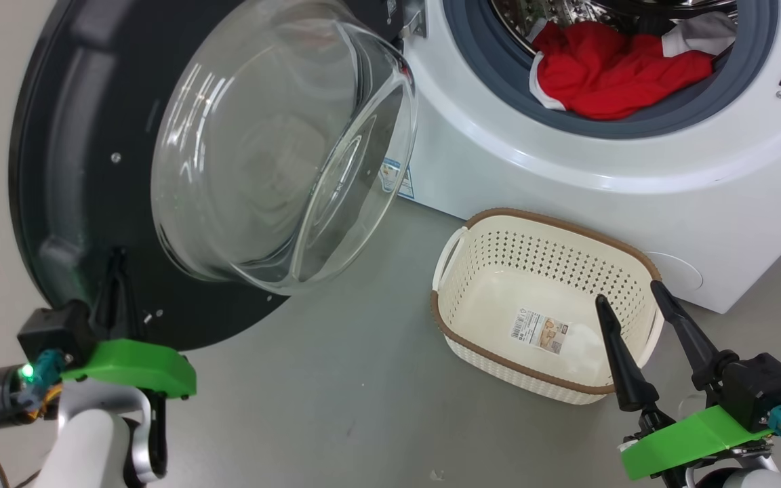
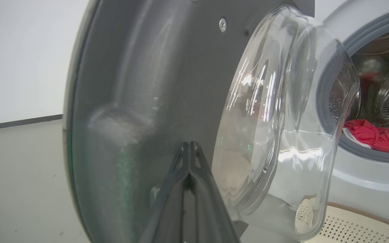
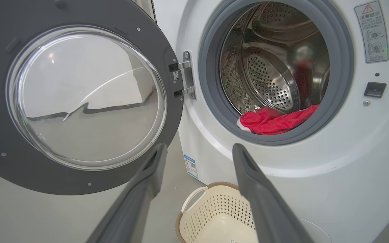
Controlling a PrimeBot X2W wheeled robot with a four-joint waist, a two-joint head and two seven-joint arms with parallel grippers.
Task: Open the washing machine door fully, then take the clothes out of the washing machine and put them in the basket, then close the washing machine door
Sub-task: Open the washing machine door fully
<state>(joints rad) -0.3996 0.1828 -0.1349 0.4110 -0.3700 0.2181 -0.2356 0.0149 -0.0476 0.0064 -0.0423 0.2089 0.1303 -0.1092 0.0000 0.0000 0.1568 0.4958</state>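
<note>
Grey floor point(image 1: 336, 407) runs under everything I see from the head camera. At far left, my left gripper point(image 1: 117, 264) has its two fingers pressed together with nothing between them, tips at the lower inner face of the one washing machine door point(image 1: 78, 169). That round black door stands swung open on its right-hand hinge, its clear glass bowl point(image 1: 275, 149) bulging rightward. Next comes the one white washing machine point(image 1: 567, 176), round opening facing me. One heap of red clothes point(image 1: 607, 74) with white trim lies at the drum's front lip; I cannot count the garments. Below, one basket point(image 1: 546, 224) sits upright on the floor just before the machine, long axis running left to right, a paper label inside. At far right, my right gripper point(image 1: 628, 291) shows in front of the basket's right end, fingers spread wide, holding nothing.
</note>
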